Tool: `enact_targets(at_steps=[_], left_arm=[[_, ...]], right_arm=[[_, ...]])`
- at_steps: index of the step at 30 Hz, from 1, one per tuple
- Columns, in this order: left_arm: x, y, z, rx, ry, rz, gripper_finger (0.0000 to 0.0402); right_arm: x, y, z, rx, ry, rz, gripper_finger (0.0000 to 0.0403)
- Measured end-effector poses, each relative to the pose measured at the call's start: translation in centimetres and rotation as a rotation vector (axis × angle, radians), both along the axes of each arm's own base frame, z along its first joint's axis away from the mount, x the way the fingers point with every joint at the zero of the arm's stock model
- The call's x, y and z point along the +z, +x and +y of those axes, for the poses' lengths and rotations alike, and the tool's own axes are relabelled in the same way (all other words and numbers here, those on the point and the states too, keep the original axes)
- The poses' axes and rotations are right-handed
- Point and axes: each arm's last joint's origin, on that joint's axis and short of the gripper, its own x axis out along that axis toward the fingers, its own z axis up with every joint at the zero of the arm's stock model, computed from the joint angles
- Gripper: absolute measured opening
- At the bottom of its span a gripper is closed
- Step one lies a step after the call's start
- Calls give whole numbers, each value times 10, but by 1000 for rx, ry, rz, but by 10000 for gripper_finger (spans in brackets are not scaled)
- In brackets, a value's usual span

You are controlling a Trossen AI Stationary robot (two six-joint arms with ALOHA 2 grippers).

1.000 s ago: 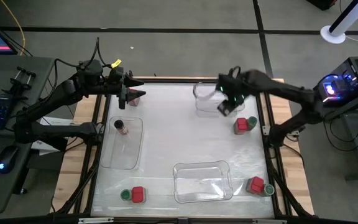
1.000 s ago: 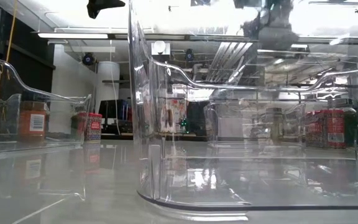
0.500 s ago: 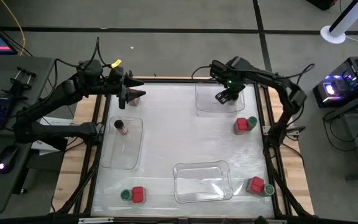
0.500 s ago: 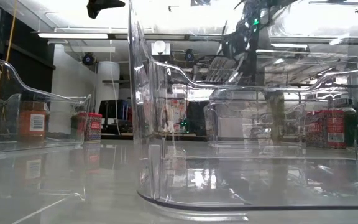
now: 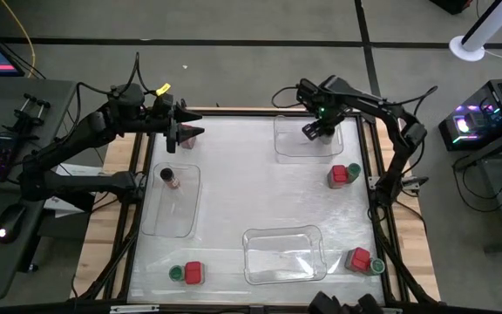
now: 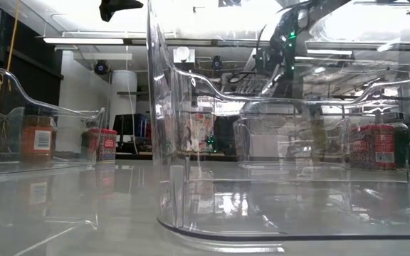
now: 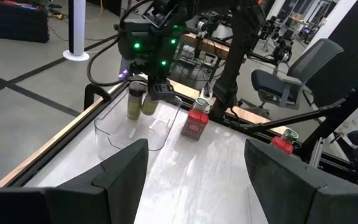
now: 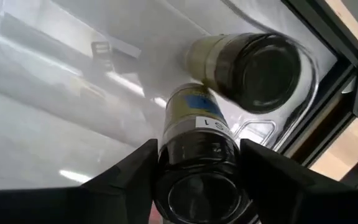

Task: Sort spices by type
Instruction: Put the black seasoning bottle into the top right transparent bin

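Note:
My right gripper (image 5: 315, 131) hangs over the far-right clear tray (image 5: 288, 150), shut on a yellowish dark-lidded jar (image 8: 194, 115). A second jar of that kind (image 8: 253, 65) stands in the tray beside it. A brownish jar (image 5: 171, 179) stands in the left tray (image 5: 168, 218). Red boxes paired with green-lidded jars stand on the table at the right edge (image 5: 342, 174), the near right (image 5: 360, 260) and the near left (image 5: 186, 273). My left gripper (image 5: 186, 133) waits open at the far left, touching nothing. My right gripper pinches the yellowish jar at its dark-lidded top end (image 8: 197, 180), one finger (image 8: 126, 180) on each side. It comes from above, pointing down into the tray. The jar is upright below the fingers, close beside the other jar. Whether its base touches the tray floor does not show.
A third clear tray (image 5: 284, 255) lies at the near middle, with open table between the trays. The table's frame rails run along both sides. In the left wrist view a red box (image 7: 194, 124) stands just beyond the far-right tray.
My right gripper has carried the jar toward the table's far edge, from the tray's near rim to over the tray's inside beside the other jar. Its arm has moved down. The left arm has kept still.

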Motion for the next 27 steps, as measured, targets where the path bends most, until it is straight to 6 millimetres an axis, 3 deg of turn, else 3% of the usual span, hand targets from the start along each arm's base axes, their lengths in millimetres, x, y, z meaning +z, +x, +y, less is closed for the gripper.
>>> enact_targets(at_steps=[5, 14, 19, 23, 27], left_arm=[[0, 0, 0, 0, 0, 0, 255], [0, 0, 0, 0, 1, 0, 255], [0, 0, 0, 0, 0, 1, 255], [-3, -1, -1, 0, -18, 32, 255], [-10, -3, -2, 11, -92, 94, 255]], right_arm=[[0, -2, -3, -26, -10, 4, 243], [0, -2, -4, 9, -31, 17, 249], [11, 0, -6, 53, -64, -2, 250], [24, 9, -2, 90, -117, -150, 251], [33, 30, 5, 145, -120, -392, 251]])
